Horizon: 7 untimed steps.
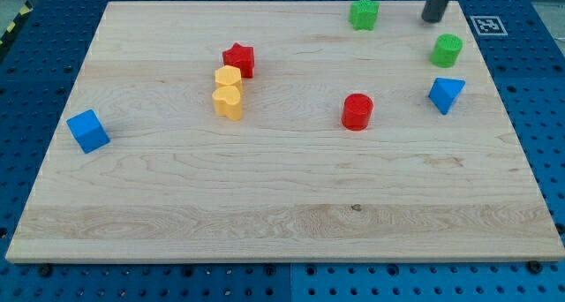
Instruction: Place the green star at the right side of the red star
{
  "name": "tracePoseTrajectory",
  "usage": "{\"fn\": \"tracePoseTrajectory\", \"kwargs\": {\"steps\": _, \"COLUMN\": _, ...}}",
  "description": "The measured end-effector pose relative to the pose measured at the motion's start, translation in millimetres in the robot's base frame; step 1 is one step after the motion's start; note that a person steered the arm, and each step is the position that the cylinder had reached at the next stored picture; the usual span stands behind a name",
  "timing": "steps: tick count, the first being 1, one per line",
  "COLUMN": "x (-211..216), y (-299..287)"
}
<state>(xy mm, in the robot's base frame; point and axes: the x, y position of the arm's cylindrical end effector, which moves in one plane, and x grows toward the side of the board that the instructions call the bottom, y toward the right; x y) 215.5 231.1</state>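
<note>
The green star (363,13) sits near the view's top edge of the wooden board (282,205), right of centre. The red star (239,60) sits left of centre, far to the left of and below the green star. My tip (433,18) rests on the board at the view's top right, a short way to the right of the green star and not touching it.
Two yellow blocks (228,78) (229,101) sit just below the red star, touching it. A red cylinder (357,111) is at centre right. A green cylinder (447,50) and a blue triangle (446,94) are at the right. A blue cube (88,130) is at the left.
</note>
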Motion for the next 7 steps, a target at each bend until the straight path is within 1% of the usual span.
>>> {"fn": "tracePoseTrajectory", "kwargs": {"steps": 1, "x": -23.1, "y": -58.0}}
{"fn": "tracePoseTrajectory", "kwargs": {"steps": 2, "x": 27.3, "y": -124.1}}
{"fn": "tracePoseTrajectory", "kwargs": {"steps": 3, "x": 88.8, "y": -176.3}}
{"fn": "tracePoseTrajectory", "kwargs": {"steps": 4, "x": 79.3, "y": -183.3}}
{"fn": "tracePoseTrajectory", "kwargs": {"steps": 5, "x": 67.6, "y": -149.0}}
{"fn": "tracePoseTrajectory", "kwargs": {"steps": 6, "x": 86.2, "y": -136.2}}
{"fn": "tracePoseTrajectory", "kwargs": {"steps": 7, "x": 116.9, "y": -144.6}}
